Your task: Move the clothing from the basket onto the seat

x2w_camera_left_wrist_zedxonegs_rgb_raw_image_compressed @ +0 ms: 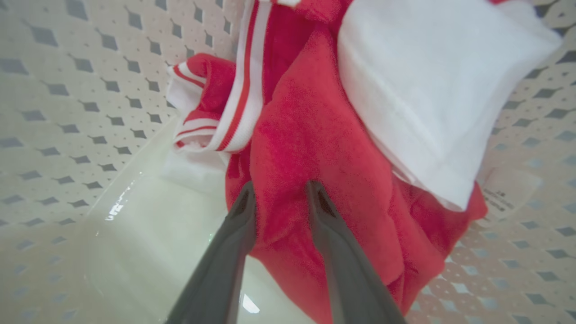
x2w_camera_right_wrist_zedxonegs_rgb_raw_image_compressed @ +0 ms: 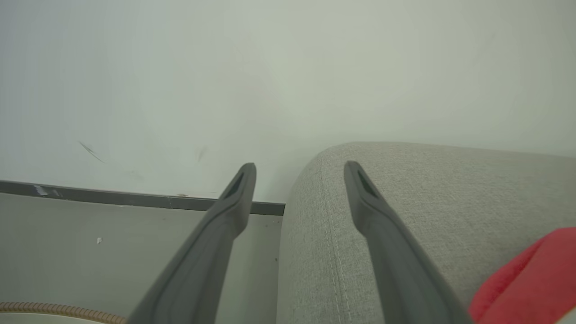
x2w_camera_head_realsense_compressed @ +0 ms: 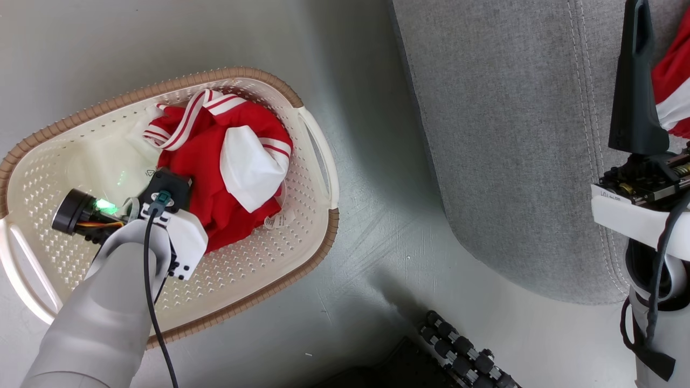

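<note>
The cream basket stands on the floor at the left, with bright red clothing bunched in it, white stripes and a white panel on top. My left arm reaches down into the basket. In the left wrist view my left gripper is closing on a fold of the red clothing, one finger on each side. The grey seat is at the right. My right gripper hangs open over the seat's edge, holding nothing. Another red and white garment lies on the seat beside it.
Grey floor separates the basket from the seat. A black roller part juts in at the bottom. In the right wrist view a pale wall with a dark skirting strip stands beyond the seat.
</note>
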